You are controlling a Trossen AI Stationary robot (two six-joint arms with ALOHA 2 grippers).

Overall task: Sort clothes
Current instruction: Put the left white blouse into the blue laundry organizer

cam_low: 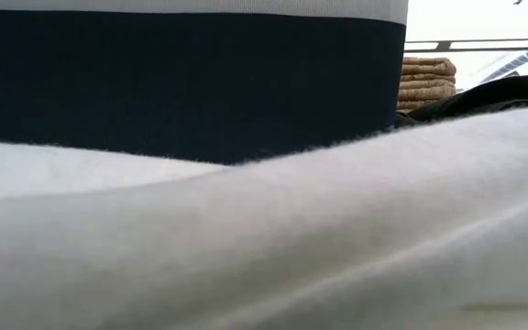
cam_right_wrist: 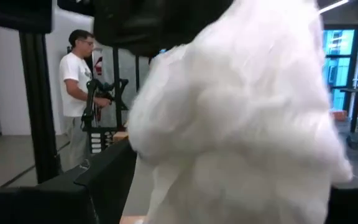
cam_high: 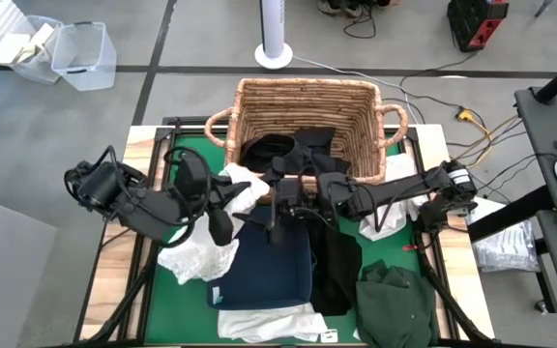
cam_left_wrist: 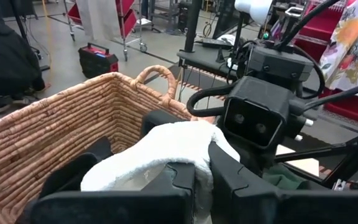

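A white garment [cam_high: 243, 184] [cam_left_wrist: 166, 146] is bunched between the fingers of my left gripper [cam_high: 232, 198] [cam_left_wrist: 201, 177], just in front of the tan wicker basket [cam_high: 303, 116]. My right gripper [cam_high: 271, 200] [cam_right_wrist: 229, 208] faces it from the table's right. It is open, with its fingers on either side of the same white bunch [cam_right_wrist: 241, 112]. Black garments [cam_high: 288, 150] lie inside the basket. Other clothes rest flat on the green mat: a white one [cam_high: 196, 253], another white one [cam_high: 269, 324], a black one [cam_high: 338, 266] and a dark green one [cam_high: 395, 302]. My left gripper pinches the white garment between its two fingers [cam_left_wrist: 229, 171] at a bunched fold [cam_left_wrist: 194, 152], coming level from the table's left. The bunch stands above the fingers and the garment's lower part hangs down onto the mat. My right gripper stands around the bunch; I cannot tell whether it touches.
The navy fabric bin [cam_high: 271, 269] sits on the mat below both grippers and fills the low view [cam_low: 181, 82] behind a white cloth [cam_low: 264, 238]. Another white piece [cam_high: 385, 224] lies under the right arm. A person [cam_right_wrist: 79, 93] stands beyond the table.
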